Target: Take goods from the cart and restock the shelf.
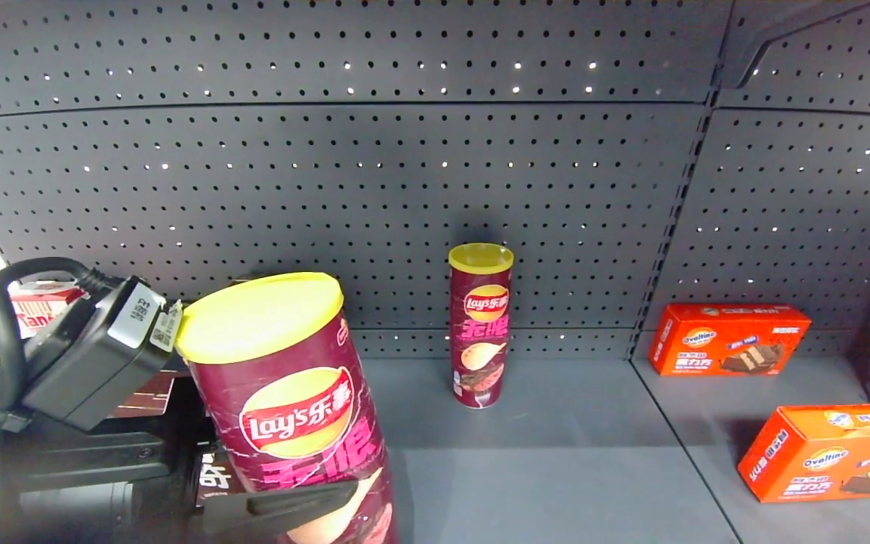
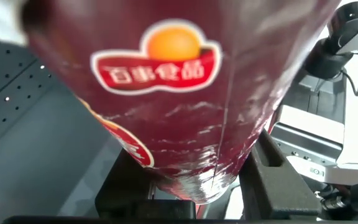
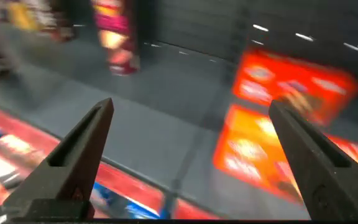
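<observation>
Head: left tool [image 1: 284, 502] pinching held chip can [image 1: 284, 393], lower left, slightly tilted. Standing chip can [image 1: 480, 325] upright at back of shelf [image 1: 556, 453]; orange boxes [image 1: 729, 340] to its right.
Left wrist: held chip can [image 2: 185, 112] clamped between fingers [image 2: 278, 186].
Right wrist: right tool [image 3: 191, 106] spread wide above shelf [image 3: 166, 93], orange boxes [image 3: 272, 149] beyond.

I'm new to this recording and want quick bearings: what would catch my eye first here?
A big maroon chip can with a yellow lid looms close at the left, clamped in the left gripper. A matching can stands upright on the grey shelf against the pegboard, with one orange box to its right at the back and a second orange box nearer the front.
</observation>
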Controlling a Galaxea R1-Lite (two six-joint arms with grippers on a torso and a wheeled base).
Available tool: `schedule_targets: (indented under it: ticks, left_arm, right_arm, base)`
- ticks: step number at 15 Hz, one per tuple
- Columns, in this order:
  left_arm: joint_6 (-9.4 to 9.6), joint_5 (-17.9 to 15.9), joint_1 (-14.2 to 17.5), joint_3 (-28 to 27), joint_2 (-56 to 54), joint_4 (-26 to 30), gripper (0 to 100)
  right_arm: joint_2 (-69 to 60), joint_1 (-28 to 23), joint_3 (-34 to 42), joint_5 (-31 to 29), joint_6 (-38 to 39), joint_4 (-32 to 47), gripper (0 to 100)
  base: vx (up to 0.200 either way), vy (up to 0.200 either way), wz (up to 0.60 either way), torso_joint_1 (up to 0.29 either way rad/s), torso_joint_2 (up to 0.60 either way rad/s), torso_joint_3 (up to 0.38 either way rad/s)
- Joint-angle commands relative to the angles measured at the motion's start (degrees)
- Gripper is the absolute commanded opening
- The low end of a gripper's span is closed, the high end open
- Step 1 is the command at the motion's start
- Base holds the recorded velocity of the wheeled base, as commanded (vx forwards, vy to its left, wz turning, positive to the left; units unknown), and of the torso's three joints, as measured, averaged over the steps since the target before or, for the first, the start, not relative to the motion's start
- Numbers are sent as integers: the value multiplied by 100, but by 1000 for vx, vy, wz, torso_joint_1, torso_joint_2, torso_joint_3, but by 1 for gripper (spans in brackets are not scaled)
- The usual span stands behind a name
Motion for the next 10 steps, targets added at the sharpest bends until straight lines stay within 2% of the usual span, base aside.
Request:
schedule_targets:
  ticks: [1,2,3,4,6,9,10]
  left_arm:
    - [-1,-3,-1,7,32,-1,0]
    - [-1,6,-1,7,32,8,0]
    - [-1,6,-1,7,32,8,0]
    - [-18,24,17,7,32,8,0]
    - [-36,24,43,78,32,8,0]
    - [-36,15,52,227,23,-36,0]
    - [-36,15,52,271,23,-36,0]
  right_arm:
    - [1894,853,-569,120,-1,-827,100]
    - [2394,932,-630,243,-19,-1223,100]
    - [2465,932,-630,269,-19,-1284,100]
    - [3282,950,-648,454,-89,-2040,100]
    - [3941,950,-762,498,-150,-2576,100]
    - [4794,809,-982,1403,-203,-3403,100]
    - [5233,686,-1008,1561,-282,-3904,100]
  base:
    - [0,0,0,0,0,0]
    - [0,0,0,0,0,0]
    - [0,0,0,0,0,0]
    - [0,0,0,0,0,0]
    - [0,0,0,0,0,0]
    - [0,0,0,0,0,0]
    - [0,0,0,0,0,0]
